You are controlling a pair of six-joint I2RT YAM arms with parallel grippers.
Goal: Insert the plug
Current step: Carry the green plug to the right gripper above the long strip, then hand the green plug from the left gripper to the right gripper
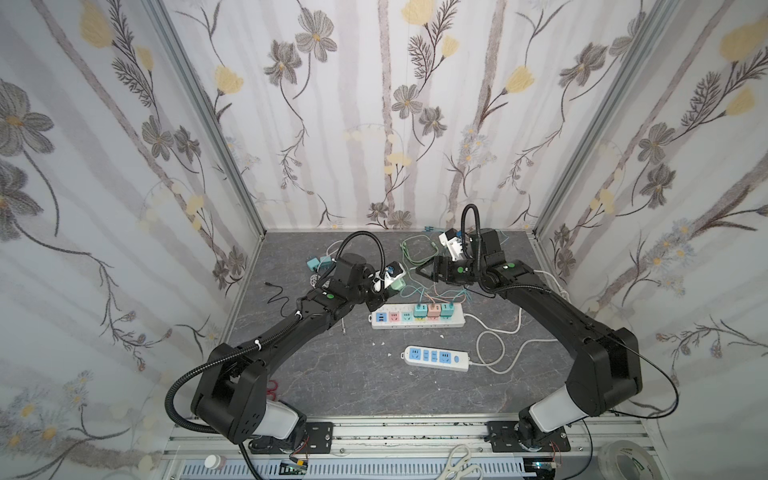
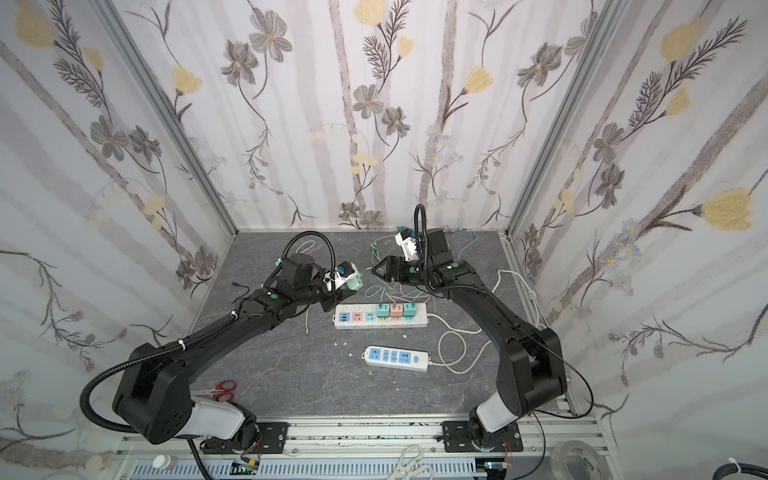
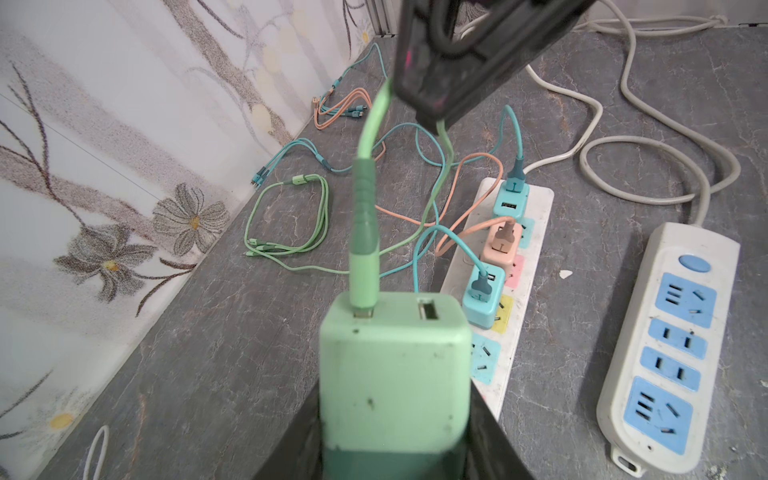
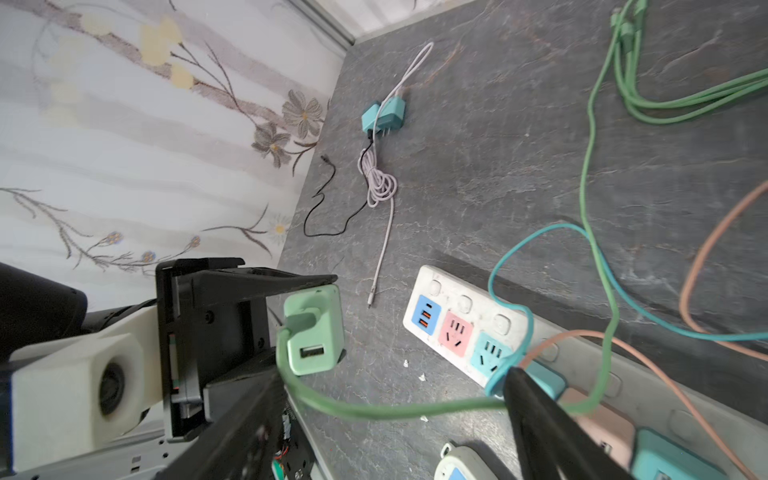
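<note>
Okay, left gripper (image 3: 395,399) pinches the green charger (image 3: 395,365) just beyond the left end of the power strip (image 1: 415,320), green plug (image 3: 365,266) in its port. Right gripper (image 4: 395,374) is spread around the green cable (image 4: 415,409) (not gripping). I worry a tug unseats the plug.

Two black arms, the left arm (image 1: 291,328) and the right arm (image 1: 552,307), rise from bases at the near edge of the desk (image 1: 332,374). Both bend at the elbow and reach inward over its middle. Their tools face each other, near but apart. The left tool (image 1: 392,286) lies low with its wrist rolled over, its jaws pressed against opposite sides of a green charger (image 3: 395,365). The right tool (image 1: 419,271) sits slightly higher and points left. Its jaws are spread wide, and a green cable (image 4: 395,409) runs across the gap between them.
</note>
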